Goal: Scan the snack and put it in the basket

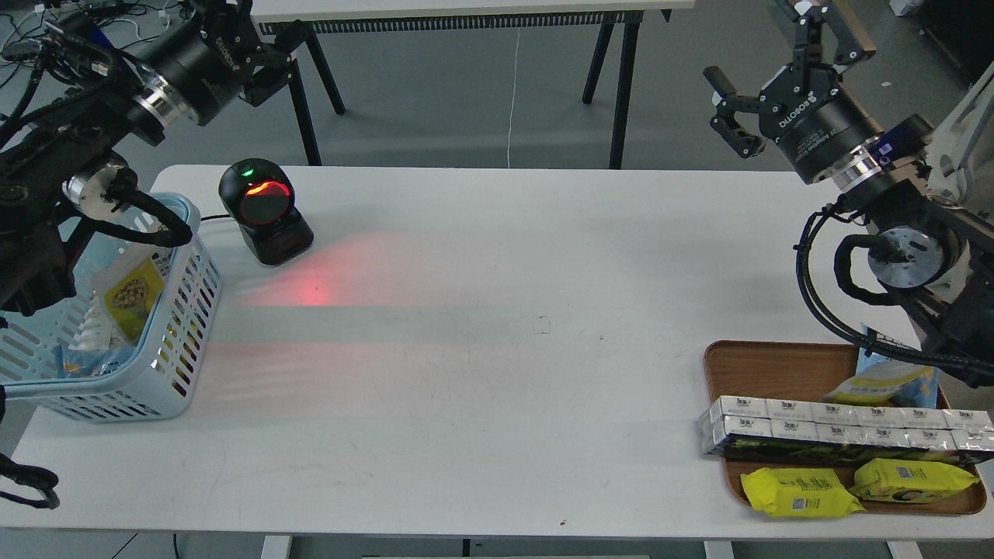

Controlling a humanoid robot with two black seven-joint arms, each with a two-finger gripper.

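The snack (133, 298), a white and yellow pouch with a picture of nuts, leans inside the light blue basket (180, 353) at the table's left edge. My left gripper (262, 40) is raised above and behind the basket, past the table's back edge, with its fingers spread and nothing in it. My left arm crosses in front of the basket's left part. My right gripper (755, 43) is raised at the back right, open and empty, far from the snack.
A black barcode scanner (264, 211) stands right of the basket and throws red light on the table. A brown wooden tray (765, 365) at the front right holds a silver carton pack (839, 431), two yellow packs (800, 493) and a blue-and-yellow pouch (893, 379). Another table's legs (621, 85) stand behind.
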